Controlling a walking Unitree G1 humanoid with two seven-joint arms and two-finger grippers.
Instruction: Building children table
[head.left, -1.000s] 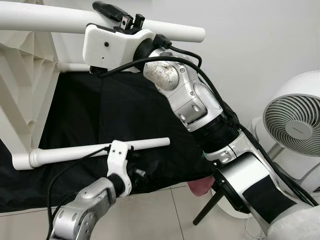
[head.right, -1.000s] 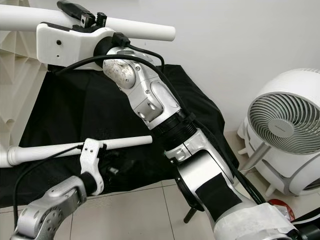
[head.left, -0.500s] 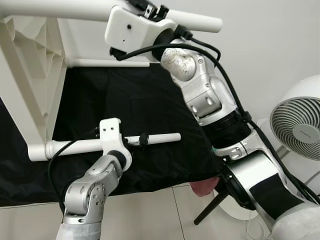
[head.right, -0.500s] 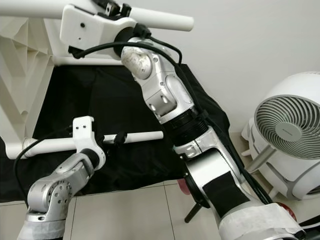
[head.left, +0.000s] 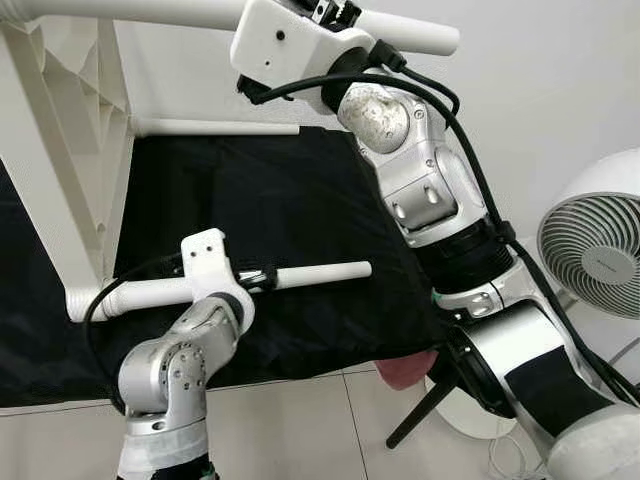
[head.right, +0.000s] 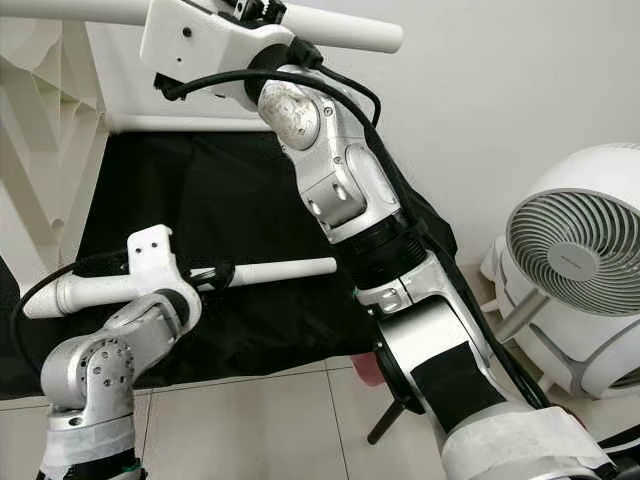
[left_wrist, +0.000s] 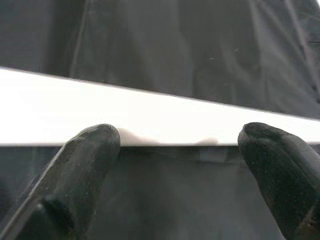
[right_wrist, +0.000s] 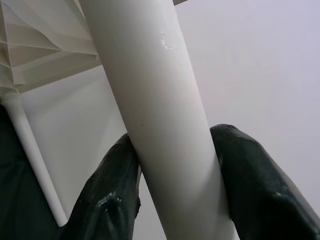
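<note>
White table legs (head.left: 310, 273), black cloth (head.left: 290, 210), silver arms, white fan (head.left: 600, 262) with grey grille

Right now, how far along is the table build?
Done: three legs are fitted in the tabletop, which lies on its side on the black cloth. In hand: the right hand clamps the upper leg; the left hand is at the lower leg, fingers apart. Left: a fourth leg can't be seen; standing it upright.

Upper leg (head.left: 420, 35) above lower leg (head.left: 320, 273) (cloth (head.left: 290, 200) beneath); fan (head.left: 595, 260) rightward.
</note>
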